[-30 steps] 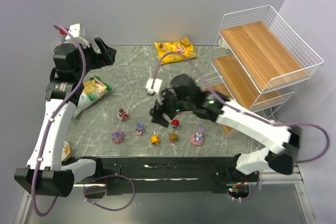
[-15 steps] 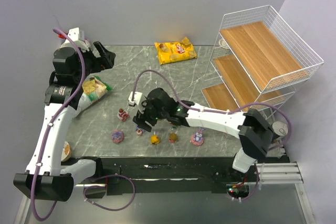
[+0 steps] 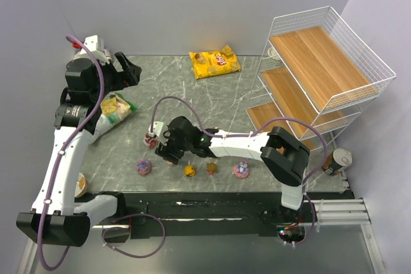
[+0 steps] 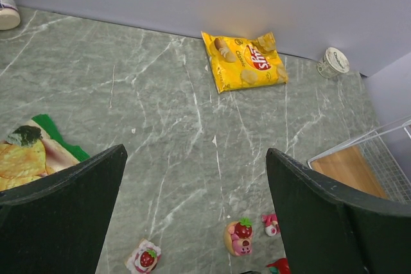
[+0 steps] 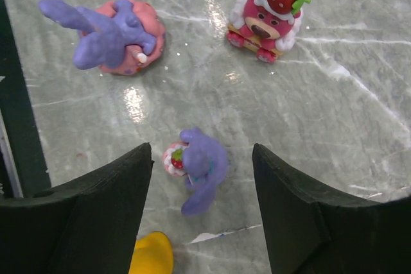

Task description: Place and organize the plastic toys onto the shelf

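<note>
Shows the right gripper point(image 5: 200, 153) hanging directly over the small purple bunny with a strawberry cake point(image 5: 203, 170), jaws moderately parted and closed on nothing, one finger to either side of the toy and bare marble in both gaps. Places this bunny at lower centre of the right wrist view, long axis running top to bottom of the frame, ears trailing toward the lower edge, parallel to the finger faces and square to the closing direction. Suggests a plain descent and a squeeze across the narrow body, without a wrist turn. Marks the neighbours: the purple bunny on a pink donut point(image 5: 112, 33) at upper left, the pink bear topped with a strawberry point(image 5: 266, 17) at upper right, and a yellow piece point(image 5: 151, 255) just beside the left-hand finger at the bottom edge, likeliest to be nudged. Sets the left gripper point(image 4: 196, 155) wide open and empty at upper left of the top view, well apart from the toys, hence the farther arm. Locates the shelf point(image 3: 321, 68) at far right of that view, well apart from the bunny.
</note>
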Available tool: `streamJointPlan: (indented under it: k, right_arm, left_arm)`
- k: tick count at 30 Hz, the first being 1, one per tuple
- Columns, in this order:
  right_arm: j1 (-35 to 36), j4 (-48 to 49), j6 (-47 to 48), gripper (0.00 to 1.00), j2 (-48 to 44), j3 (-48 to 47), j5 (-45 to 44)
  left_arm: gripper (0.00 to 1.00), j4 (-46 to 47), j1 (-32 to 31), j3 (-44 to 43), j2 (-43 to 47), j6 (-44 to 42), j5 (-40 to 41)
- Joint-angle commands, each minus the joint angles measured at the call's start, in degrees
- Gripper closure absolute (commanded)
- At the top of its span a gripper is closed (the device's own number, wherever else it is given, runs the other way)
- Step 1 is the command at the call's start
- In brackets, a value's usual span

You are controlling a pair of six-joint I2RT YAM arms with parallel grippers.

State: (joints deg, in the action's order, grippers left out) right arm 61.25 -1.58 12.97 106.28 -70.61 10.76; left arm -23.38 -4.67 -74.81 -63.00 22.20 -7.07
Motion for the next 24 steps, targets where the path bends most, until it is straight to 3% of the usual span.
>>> streamJointPlan:
  k: [1,4,8,10,15,19,24]
  right_arm:
    - [0.27,2.11,0.3,0.34,1.47,-3.48,-3.37]
    - [0.27,0.28,-0.49,0.52,2.18,-4.45,-4.61]
    - [0.27,-0.79,-2.51,0.88,1.13,-4.28,-5.58]
    - [0.44,-2.28,-3.65,0.99,0.51,-4.8,-6.1]
    - [0.36,-9.48,-4.89,1.0,-2.82,-9.89,-10.67]
    - [0.27,-21.57,-3.31,1.0,-7.3,-16.65,-16.03]
    - [0.27,-37.76,1.87,1.0,-11.35,-33.25,-22.71]
  left_arm:
    - [0.04,0.52,0.27,-1.75,1.3,0.48,0.48]
    - [0.04,0.7,0.27,-1.57,1.13,0.39,0.39]
    - [0.04,0.7,0.27,-1.75,0.95,0.3,0.39]
    - [0.04,0.7,0.27,-1.75,0.78,0.3,0.39]
    - [0.04,0.61,0.27,-2.27,0.42,0.3,0.57]
    - [0.04,0.09,0.27,-3.59,-0.28,0.22,1.01]
    - [0.04,-0.53,0.27,-5.17,-0.89,-0.13,2.41]
